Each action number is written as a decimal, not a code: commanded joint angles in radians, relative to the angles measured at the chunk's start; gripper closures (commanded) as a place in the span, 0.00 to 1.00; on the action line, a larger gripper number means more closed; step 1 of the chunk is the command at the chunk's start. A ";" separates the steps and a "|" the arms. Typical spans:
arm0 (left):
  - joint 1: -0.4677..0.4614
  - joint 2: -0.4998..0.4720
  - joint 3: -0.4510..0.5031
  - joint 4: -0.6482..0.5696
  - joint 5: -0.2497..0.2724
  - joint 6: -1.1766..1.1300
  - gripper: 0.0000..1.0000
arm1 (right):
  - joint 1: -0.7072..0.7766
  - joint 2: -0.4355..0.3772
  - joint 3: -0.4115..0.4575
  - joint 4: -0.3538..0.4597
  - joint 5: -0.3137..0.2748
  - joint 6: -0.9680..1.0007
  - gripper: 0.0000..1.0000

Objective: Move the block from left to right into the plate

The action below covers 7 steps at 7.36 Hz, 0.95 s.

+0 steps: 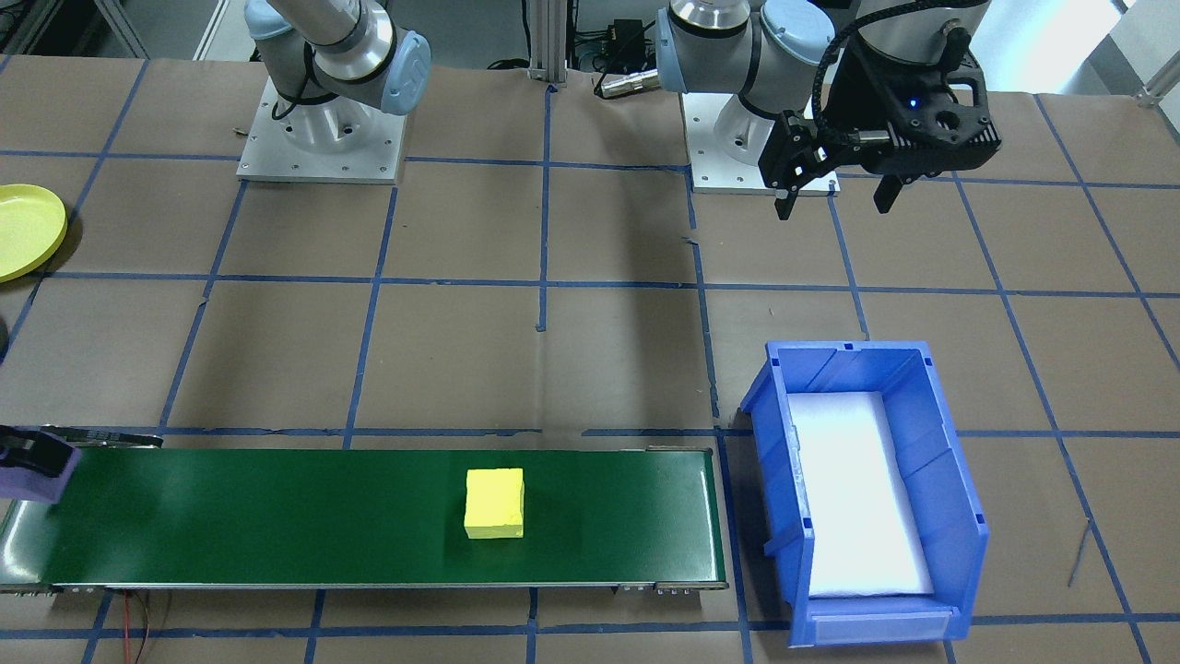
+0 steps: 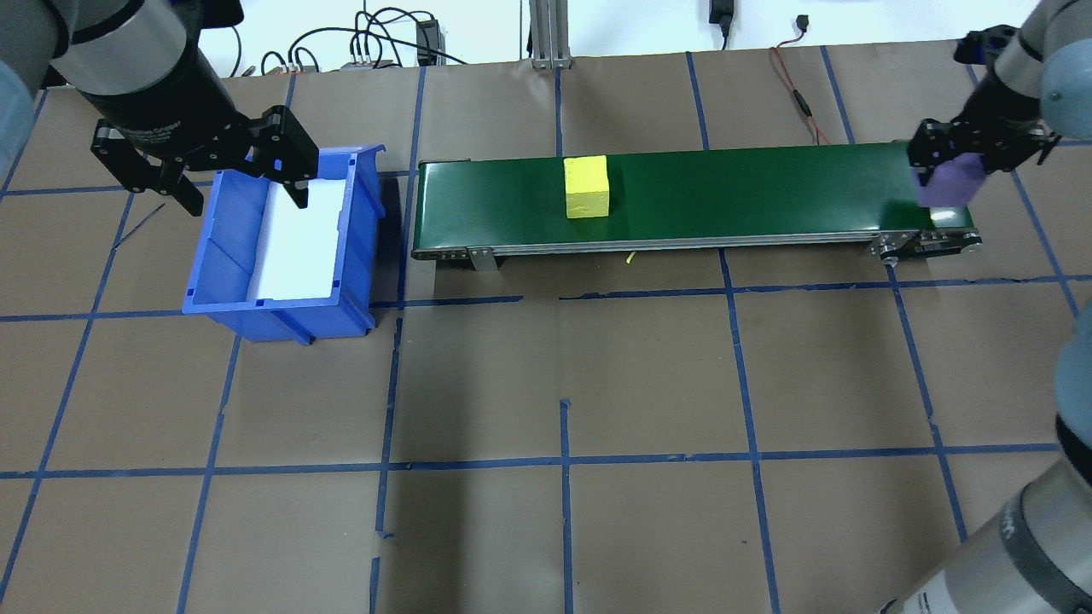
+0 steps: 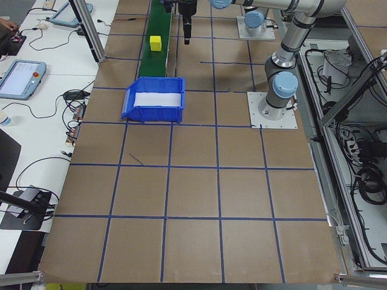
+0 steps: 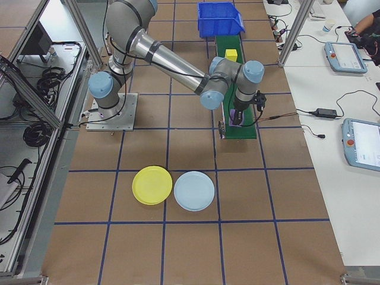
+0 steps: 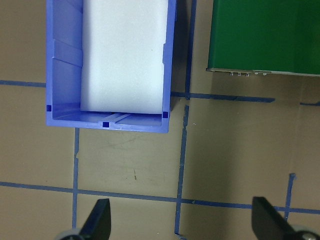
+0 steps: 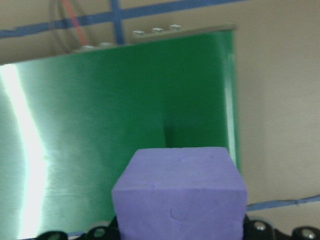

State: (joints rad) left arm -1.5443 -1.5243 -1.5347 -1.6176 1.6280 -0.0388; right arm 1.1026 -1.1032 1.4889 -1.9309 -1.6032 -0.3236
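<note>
A yellow block (image 1: 494,503) (image 2: 587,186) lies on the green conveyor belt (image 2: 751,192), left of its middle in the overhead view. My right gripper (image 2: 951,175) is shut on a purple block (image 2: 949,186) (image 6: 180,195) over the belt's right end. The yellow plate (image 1: 23,226) (image 4: 152,184) lies on the table on the robot's right side, well apart from the belt. My left gripper (image 2: 246,203) (image 1: 834,207) hangs open and empty above the near side of the blue bin (image 2: 217,264).
The blue bin (image 1: 931,433) with a white liner stands just off the belt's left end. A pale blue plate (image 4: 194,190) lies beside the yellow one. Brown table with blue tape lines spreads in front of the belt.
</note>
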 commanded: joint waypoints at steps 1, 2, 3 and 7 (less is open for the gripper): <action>0.100 -0.002 0.001 -0.027 -0.016 0.040 0.00 | -0.207 0.002 0.025 -0.006 -0.037 -0.238 0.64; 0.149 -0.002 0.001 -0.027 -0.016 0.025 0.00 | -0.324 0.020 0.033 -0.031 -0.026 -0.368 0.64; 0.171 -0.002 -0.001 -0.030 -0.045 0.025 0.00 | -0.408 0.052 0.050 -0.077 -0.020 -0.468 0.64; 0.074 -0.004 -0.002 -0.050 -0.059 0.033 0.00 | -0.538 0.083 0.079 -0.117 0.039 -0.626 0.37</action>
State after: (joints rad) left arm -1.4174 -1.5271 -1.5360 -1.6641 1.5649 -0.0086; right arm 0.5768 -1.0223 1.5538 -2.0459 -1.5715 -0.9319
